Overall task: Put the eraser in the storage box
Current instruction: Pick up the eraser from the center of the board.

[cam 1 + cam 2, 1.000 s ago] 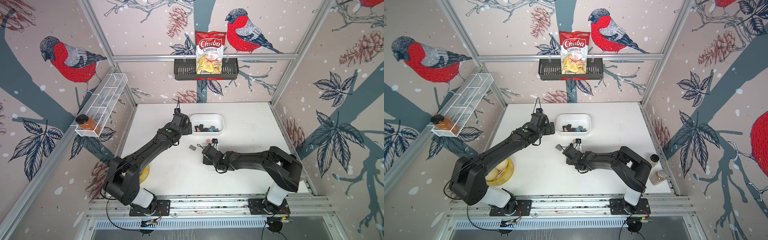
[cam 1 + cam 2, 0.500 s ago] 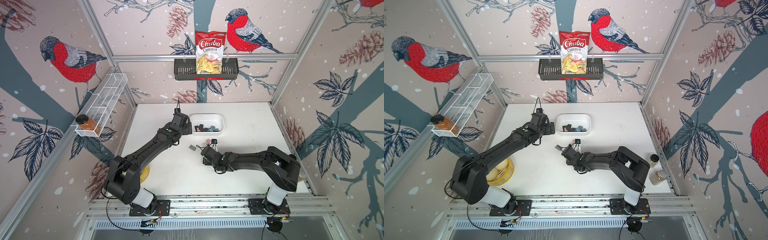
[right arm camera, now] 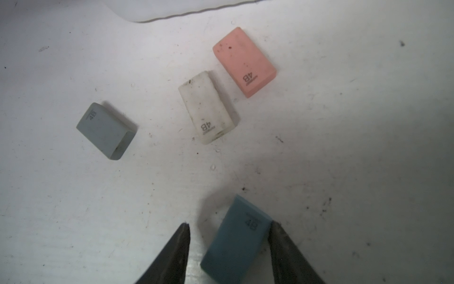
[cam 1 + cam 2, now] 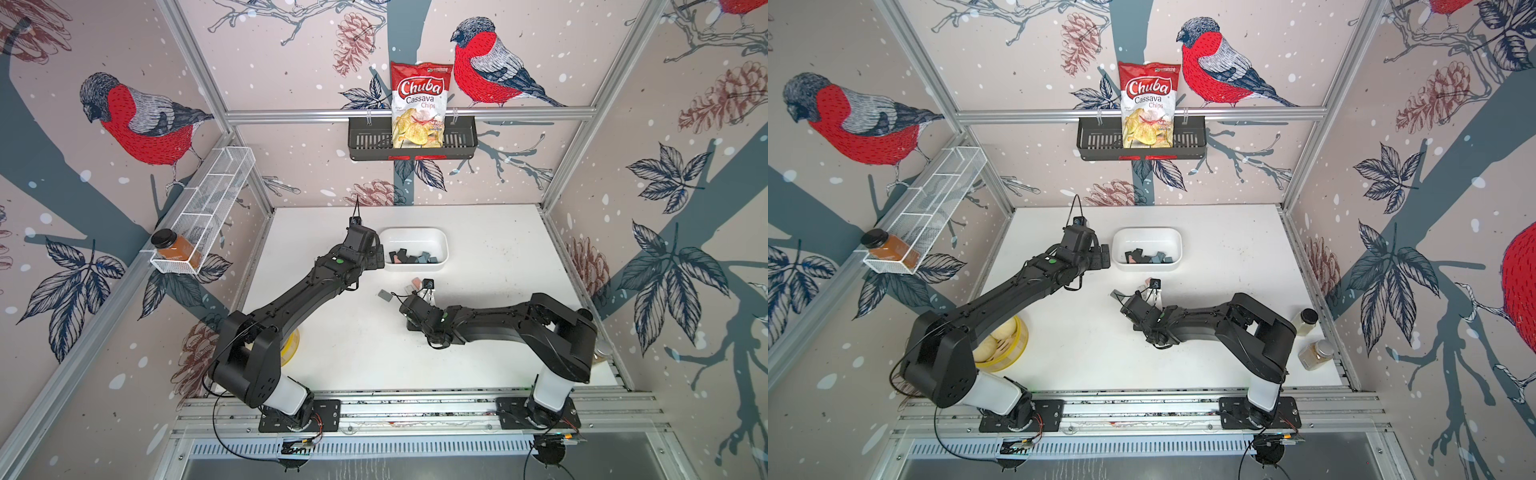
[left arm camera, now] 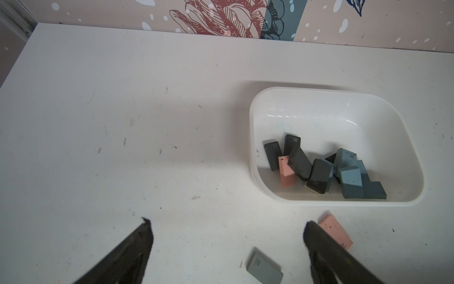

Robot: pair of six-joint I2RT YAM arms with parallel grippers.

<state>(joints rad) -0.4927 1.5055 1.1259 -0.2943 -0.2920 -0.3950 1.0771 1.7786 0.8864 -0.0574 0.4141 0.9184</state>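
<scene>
Surface (image 4: 498,249): white, scuffed, carrying everything noted below.

Left arm (image 4: 299,291): reaches toward the far edge and stops just beside the box. Left jaws stand wide and hold nothing.

Right arm (image 4: 498,320): lies low across the middle of the surface. Right jaws are narrow and sit either side of the blue eraser (image 3: 235,243). One finger (image 3: 282,246) touches its upper corner. The other finger (image 3: 177,246) stands clear of it, so no grip is made yet.

Box (image 5: 307,123): near the far edge, about mid-width. It already holds a heap of dark, blue and pink erasers.

Loose erasers: white (image 3: 207,108), pink (image 3: 243,61) and grey (image 3: 105,130) lie flat between the box and the blue eraser, each apart from the others.

Blue eraser: flat on the surface, outside the box on its near side, and skewed to the jaws.

Handling, as judged: light, small and rubbery, slightly yielding, not slippery or fragile. Grip should be across the two long flanks at mid-length. With the present skew, corner contact may twist it, so squaring up is advisable. Modest pressure should suffice.
</scene>
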